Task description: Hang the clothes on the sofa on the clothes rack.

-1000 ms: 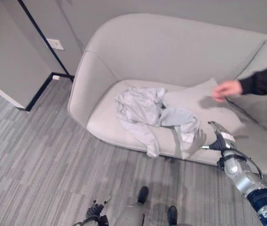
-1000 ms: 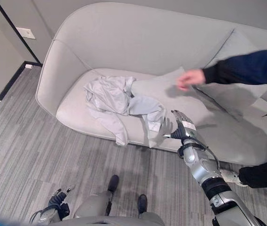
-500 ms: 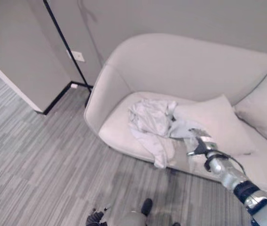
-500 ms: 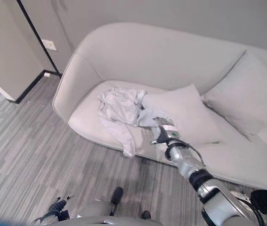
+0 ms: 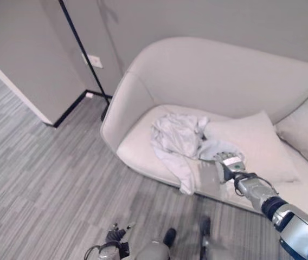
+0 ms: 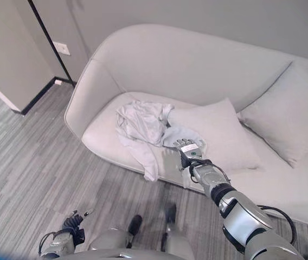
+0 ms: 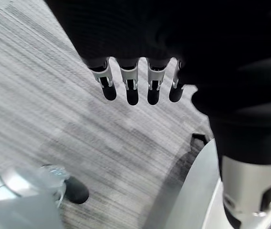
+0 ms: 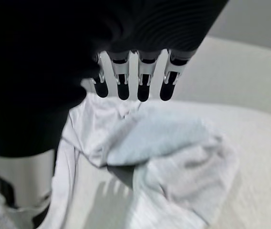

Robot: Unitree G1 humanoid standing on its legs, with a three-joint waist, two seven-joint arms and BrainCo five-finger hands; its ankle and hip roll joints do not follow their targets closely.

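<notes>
My right arm reaches forward and slightly inward, with the right robot hand (image 6: 189, 148) held over the front of the sofa (image 6: 159, 59) seat, above the near end of the clothes (image 6: 143, 123). In the right wrist view its fingers (image 8: 142, 78) run straight in a row, released and holding nothing, with the pale cloth lying just past their tips. The left robot hand (image 5: 114, 236) hangs low by my side above the striped grey floor (image 5: 40, 162); its own wrist view shows the fingers (image 7: 131, 83) straight and relaxed, empty.

The clothes are a crumpled pale grey heap on the left part of the seat. Their long axis runs from the backrest toward the front edge, where one sleeve or tail drapes over the lip and hangs down. Another fold trails right, up against a cushion (image 6: 213, 135).

The head views show a second cushion (image 6: 284, 116) at the sofa's right end and a black pole (image 5: 83, 51) against the wall behind the sofa's left arm.
</notes>
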